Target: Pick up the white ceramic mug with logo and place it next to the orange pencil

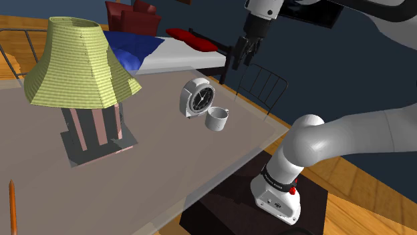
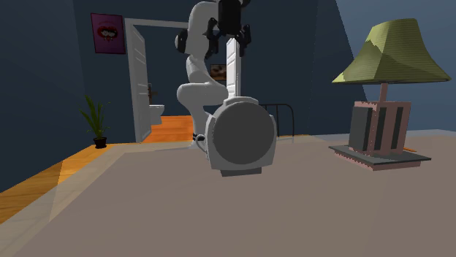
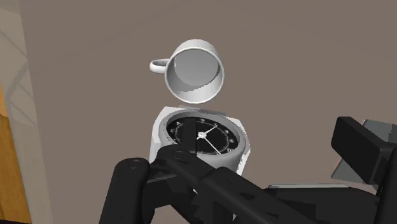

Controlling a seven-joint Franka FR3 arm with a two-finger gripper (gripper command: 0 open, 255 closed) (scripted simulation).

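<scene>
**Gripper high over the clock, mug not yet taken**

The gripper [image 1: 244, 57] hangs well above the table [image 1: 167, 173], spread wide and empty; in the wrist view its black fingers [image 3: 159, 184] stand far apart w/ nothing between them. The mug [image 1: 216, 119] (plain white here, no logo that I can make out) stands upright just beside a round alarm clock [image 1: 198, 98], on the clock's side nearer the stand; whether the two touch I can't tell. Its handle sticks out sideways, not toward the clock.

The orange pencil [image 1: 11, 203] lies flat at the shoulder view's lower-left edge, well apart from the mug; a lamp [image 1: 80, 63] w/ a broad yellow-green shade stands roughly between them.

Judging by this, it's the approach stage; nothing of the task is done yet. The height is prob. for clearance and line-up; the wrist camera looks down on both clock and mug, w/ the clock nearer the fingers, so the hand seems to sit over the clock more than the mug and likely needs a shift toward the mug before descending.

The main risk is the clock; it sits so close that a finger coming down on that side could nudge it. A grip across the mug's wall, on sides free of clock and handle, looks safer. On the carry to the pencil, the wide shade wants clearance.
</scene>
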